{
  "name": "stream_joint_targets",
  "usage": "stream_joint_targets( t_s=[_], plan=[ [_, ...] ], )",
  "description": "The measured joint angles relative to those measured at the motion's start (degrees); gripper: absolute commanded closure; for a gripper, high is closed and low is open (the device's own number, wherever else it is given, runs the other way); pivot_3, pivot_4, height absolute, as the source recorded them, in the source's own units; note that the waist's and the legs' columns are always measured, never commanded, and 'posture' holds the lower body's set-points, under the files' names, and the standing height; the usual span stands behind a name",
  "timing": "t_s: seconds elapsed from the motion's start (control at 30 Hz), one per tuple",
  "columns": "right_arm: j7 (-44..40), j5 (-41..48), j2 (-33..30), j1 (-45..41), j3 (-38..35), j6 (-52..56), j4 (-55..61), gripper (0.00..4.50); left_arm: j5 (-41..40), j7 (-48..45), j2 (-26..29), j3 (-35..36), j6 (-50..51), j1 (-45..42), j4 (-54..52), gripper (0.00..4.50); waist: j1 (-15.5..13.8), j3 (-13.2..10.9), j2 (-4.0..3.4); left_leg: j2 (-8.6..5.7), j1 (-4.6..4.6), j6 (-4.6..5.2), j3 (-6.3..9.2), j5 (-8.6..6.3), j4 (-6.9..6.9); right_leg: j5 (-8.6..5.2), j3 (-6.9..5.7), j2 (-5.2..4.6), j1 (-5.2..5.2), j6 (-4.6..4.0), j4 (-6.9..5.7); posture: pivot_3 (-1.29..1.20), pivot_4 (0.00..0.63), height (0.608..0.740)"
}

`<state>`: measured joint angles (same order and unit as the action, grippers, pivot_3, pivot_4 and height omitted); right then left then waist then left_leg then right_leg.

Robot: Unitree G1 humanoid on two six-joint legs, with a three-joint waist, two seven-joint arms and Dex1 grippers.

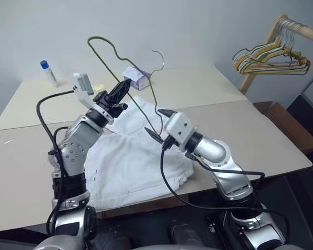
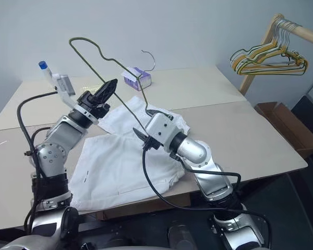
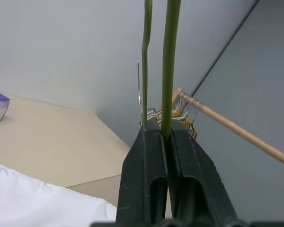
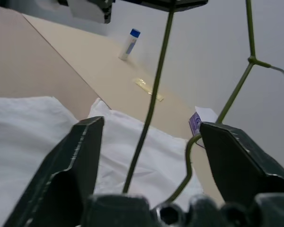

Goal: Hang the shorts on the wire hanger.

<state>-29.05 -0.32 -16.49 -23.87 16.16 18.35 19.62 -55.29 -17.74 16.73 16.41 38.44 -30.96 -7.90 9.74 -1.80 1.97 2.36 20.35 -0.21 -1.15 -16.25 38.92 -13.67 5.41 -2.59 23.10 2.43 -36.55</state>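
Wire hanger: the olive-brown wire hanger (image 1: 126, 78) is held up in the air above the table, tilted, its curved hook (image 1: 159, 60) toward 1 o'clock and its long straight side running down toward 5 o'clock, over the shorts.
Left gripper: the left gripper (image 1: 122, 88) is clenched on the wire hanger's straight side; in the left wrist view its two black fingers (image 3: 144, 175) press together with the wire rising out between them.
Right gripper: the right gripper (image 1: 157, 124) is released, jaws standing wide apart at the hanger's lower corner; in the right wrist view the wire passes through the gap between the fingers (image 4: 73, 161) without touching either.
Shorts: the white shorts (image 1: 128, 161) lie spread flat on the table, directly below both grippers, reaching to the table's near edge at 6 o'clock; a small dark mark shows on the cloth toward 8 o'clock.
Table: the beige table (image 1: 240, 130) is two tops pushed together, with a seam running across under the far part of the shorts.
Tissue box: a small purple-white tissue box (image 1: 136, 78) sits on the far top at 12 o'clock of the shorts, behind the hanger.
Bottle: a small white bottle with a blue cap (image 1: 48, 72) stands upright at 10 o'clock, well apart from the shorts.
Coloured hangers: a bunch of coloured hangers (image 1: 271, 60) hangs on a wooden rail (image 1: 302, 32) at 2 o'clock, beyond the table.
Cardboard box: an open cardboard box (image 1: 287, 125) sits off the table's edge at 3 o'clock.
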Motion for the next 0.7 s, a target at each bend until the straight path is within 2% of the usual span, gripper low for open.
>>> stream_joint_targets(
  t_s=[0.2, 0.33, 0.43, 0.53, 0.7],
  plan=[
    [-10.71, 19.32, -5.73, -2.68, -10.39, 15.64, 3.67, 0.01, -0.23, -12.24, 7.68, 0.83, -0.45, -0.57, 2.65, 4.5, -0.05, -0.02, 0.01, 0.03, 0.01, 0.01, 0.0, 0.0, -0.01, 0.0, -0.08, 0.0, -0.02, 0.0, 0.06, -0.09, 0.0, 0.74],
    [-21.0, 34.14, -12.63, -5.41, -16.67, 26.06, 0.32, 0.01, -7.83, -24.19, 13.77, 4.85, 3.48, -3.13, 5.8, 4.5, 0.0, -0.13, -0.05, 0.07, 0.04, 0.01, -0.01, 0.0, -0.05, -0.01, -0.15, 0.02, -0.03, 0.0, 0.23, -0.08, 0.0, 0.74],
    [-28.41, 41.17, -16.79, -8.02, -18.7, 31.41, -5.31, 0.01, -13.43, -31.16, 15.97, 7.54, 6.7, -4.83, 8.67, 4.5, -0.02, -0.14, -0.07, 0.11, 0.03, 0.02, 0.01, -0.01, -0.09, 0.0, -0.22, 0.04, -0.09, 0.0, 0.36, -0.08, 0.0, 0.74],
    [-35.45, 44.76, -19.66, -9.2, -18.73, 34.85, -12.67, 0.01, -17.69, -36.37, 17.6, 10.78, 8.71, -4.97, 11.8, 4.5, -0.01, -0.14, -0.07, 0.13, 0.07, 0.04, 0.0, -0.02, -0.11, 0.0, -0.23, 0.05, -0.07, 0.0, 0.39, -0.08, 0.0, 0.74],
    [-36.8, 46.0, -17.82, -14.94, -16.03, 38.28, -16.72, 0.01, -19.14, -38.93, 17.2, 11.25, 9.75, -5.08, 12.52, 4.5, -0.02, -0.2, -0.15, 0.14, 0.14, 0.04, 0.01, -0.02, -0.1, 0.01, -0.23, 0.06, 0.0, 0.01, 0.37, -0.08, 0.0, 0.74]
  ],
)
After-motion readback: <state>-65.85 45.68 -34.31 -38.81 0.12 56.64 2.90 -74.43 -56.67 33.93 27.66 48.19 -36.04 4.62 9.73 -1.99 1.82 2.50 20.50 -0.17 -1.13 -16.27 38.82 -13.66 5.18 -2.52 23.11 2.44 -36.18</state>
